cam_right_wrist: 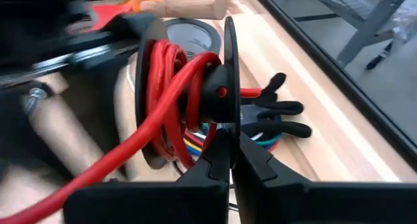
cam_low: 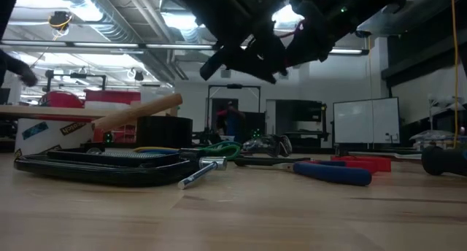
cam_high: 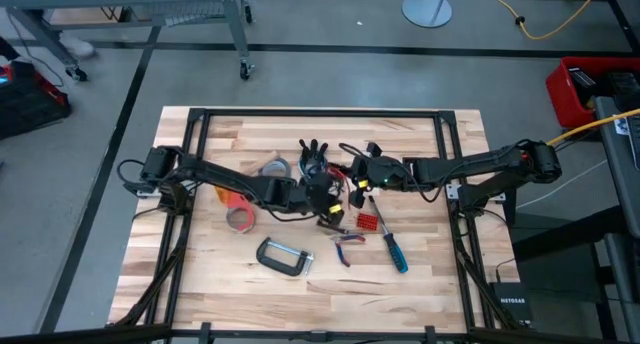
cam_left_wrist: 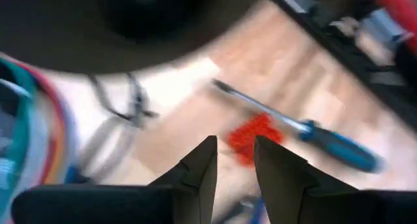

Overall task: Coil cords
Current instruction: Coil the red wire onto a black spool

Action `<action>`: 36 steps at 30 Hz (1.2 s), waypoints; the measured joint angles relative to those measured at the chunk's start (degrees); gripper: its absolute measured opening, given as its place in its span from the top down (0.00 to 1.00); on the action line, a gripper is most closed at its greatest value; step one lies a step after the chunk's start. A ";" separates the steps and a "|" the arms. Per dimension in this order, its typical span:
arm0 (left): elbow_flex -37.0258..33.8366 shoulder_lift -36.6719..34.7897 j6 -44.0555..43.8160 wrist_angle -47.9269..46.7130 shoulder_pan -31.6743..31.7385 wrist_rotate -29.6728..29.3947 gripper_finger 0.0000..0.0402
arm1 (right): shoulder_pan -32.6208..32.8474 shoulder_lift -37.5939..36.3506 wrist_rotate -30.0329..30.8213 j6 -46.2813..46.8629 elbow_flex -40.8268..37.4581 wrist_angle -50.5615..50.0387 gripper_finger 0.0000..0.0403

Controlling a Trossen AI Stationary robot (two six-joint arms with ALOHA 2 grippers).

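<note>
Both arms meet over the middle of the worktop (cam_high: 420, 274). The right gripper (cam_right_wrist: 231, 160) is clamped on the rim of a black spool (cam_right_wrist: 221, 87), around which a red cord (cam_right_wrist: 171, 74) is wound; one strand of it trails off the spool. More cords (cam_right_wrist: 195, 144), blue, yellow and green, show just behind the spool beside a black glove (cam_right_wrist: 277, 116). The left gripper (cam_left_wrist: 234, 160) hangs above the worktop with its jaws partly apart and nothing between them, over a red block (cam_left_wrist: 254, 136) and a blue-handled screwdriver (cam_left_wrist: 339, 146).
</note>
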 joint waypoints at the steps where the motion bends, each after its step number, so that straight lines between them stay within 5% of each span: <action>1: 0.00 0.00 -1.00 0.83 -0.16 1.10 0.77 | 0.00 0.00 0.28 0.01 0.00 0.07 0.99; 36: 0.02 -4.79 -2.77 11.97 -4.14 0.89 0.77 | 0.02 0.02 0.03 0.07 0.07 0.98 0.99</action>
